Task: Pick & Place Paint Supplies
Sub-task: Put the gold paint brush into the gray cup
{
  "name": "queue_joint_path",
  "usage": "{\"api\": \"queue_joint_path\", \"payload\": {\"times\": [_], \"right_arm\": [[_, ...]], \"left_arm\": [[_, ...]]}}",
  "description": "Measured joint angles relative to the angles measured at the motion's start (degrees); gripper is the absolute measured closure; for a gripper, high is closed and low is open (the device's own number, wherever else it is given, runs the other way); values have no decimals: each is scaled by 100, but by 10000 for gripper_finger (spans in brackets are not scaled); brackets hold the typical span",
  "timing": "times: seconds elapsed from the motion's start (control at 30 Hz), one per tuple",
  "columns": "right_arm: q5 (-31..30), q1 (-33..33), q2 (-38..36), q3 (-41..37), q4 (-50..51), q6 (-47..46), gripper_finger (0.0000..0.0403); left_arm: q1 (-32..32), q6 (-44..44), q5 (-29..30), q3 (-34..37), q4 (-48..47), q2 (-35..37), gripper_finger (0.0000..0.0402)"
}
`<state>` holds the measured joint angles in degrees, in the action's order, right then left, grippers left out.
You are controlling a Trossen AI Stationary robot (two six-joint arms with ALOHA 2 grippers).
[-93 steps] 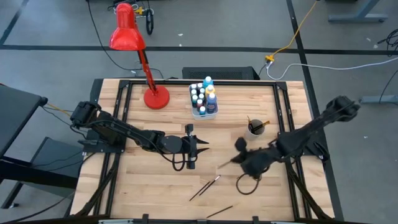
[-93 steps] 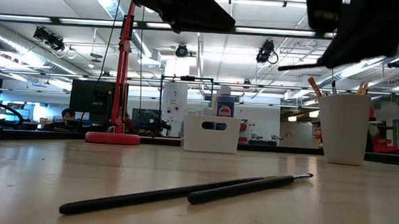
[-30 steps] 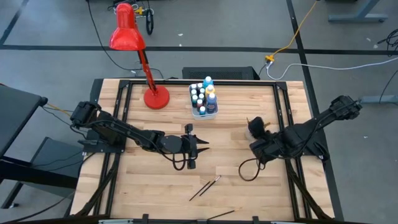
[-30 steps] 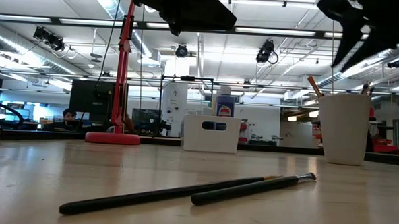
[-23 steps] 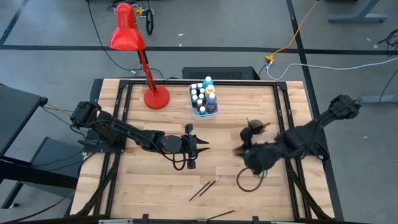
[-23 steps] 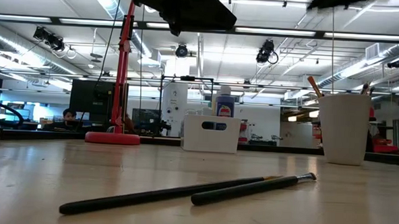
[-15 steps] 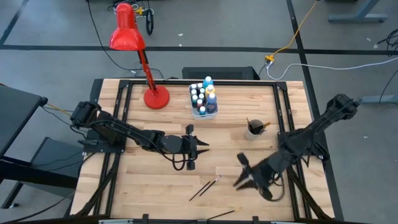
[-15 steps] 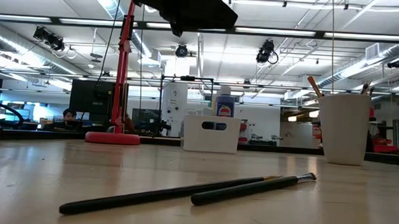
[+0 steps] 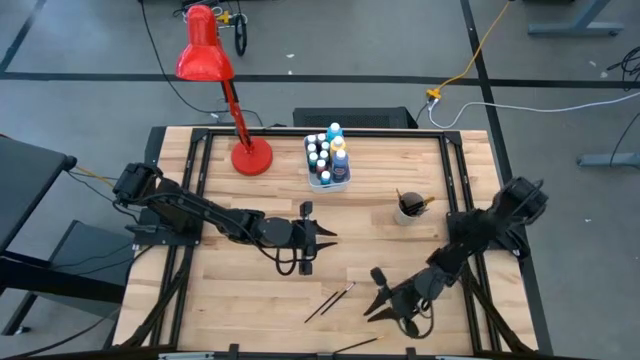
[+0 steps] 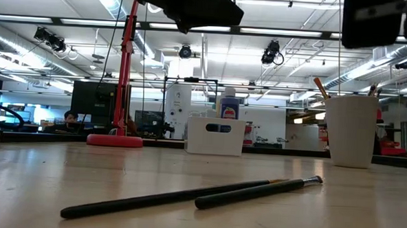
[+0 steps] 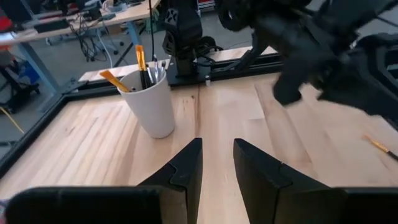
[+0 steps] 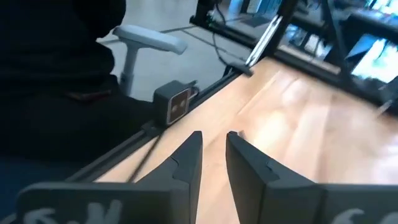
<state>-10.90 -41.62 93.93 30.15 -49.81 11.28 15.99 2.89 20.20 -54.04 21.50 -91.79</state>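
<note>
Two dark-handled paintbrushes (image 9: 330,299) lie side by side on the wood near the table's near edge, also seen in the low view (image 10: 186,196). A third brush (image 9: 356,341) lies at the near edge. The white cup (image 9: 407,208) holds several brushes. The white tub (image 9: 327,162) holds the white-capped paint bottles. My right gripper (image 9: 373,296) is open and empty, just right of the brush pair. My left gripper (image 9: 322,238) is open and empty above the table's middle, pointing at the cup (image 11: 152,102).
The red desk lamp's base (image 9: 251,157) stands left of the tub at the far edge. Black frame rails (image 9: 200,180) run along the table's sides. Bare wood lies between the two grippers. My right arm (image 11: 311,43) fills part of the left wrist view.
My right gripper has moved from beside the cup toward the table's near edge, ending close to the pair of brushes on the wood. The paired brushes on the table have stayed nearly where they were; the third has shifted a little right and nearer the edge.
</note>
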Motion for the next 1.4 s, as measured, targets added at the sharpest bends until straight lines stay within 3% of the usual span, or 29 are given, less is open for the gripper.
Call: {"api": "queue_joint_path", "payload": {"times": [0.27, 0.67, 0.93, 1.2, 1.4], "right_arm": [[27, -235, 1313, 524, -276, -1260, 330], [-1332, -698, 3037, 1716, -700, -1428, 330], [-1759, -865, 3233, 2118, -606, -1616, 330], [-1561, -773, 3231, 2277, 93, -1960, 330], [-1276, -744, 3316, 2396, 87, -1938, 330]], "left_arm": [[0, 87, -95, 1, 21, -4, 303], [0, 918, -98, 2, 44, -4, 303], [-2, 1531, -102, 0, 361, -4, 303], [-2, 1954, -231, 0, 655, -4, 303], [-2, 1961, -386, 0, 649, -4, 303]]}}
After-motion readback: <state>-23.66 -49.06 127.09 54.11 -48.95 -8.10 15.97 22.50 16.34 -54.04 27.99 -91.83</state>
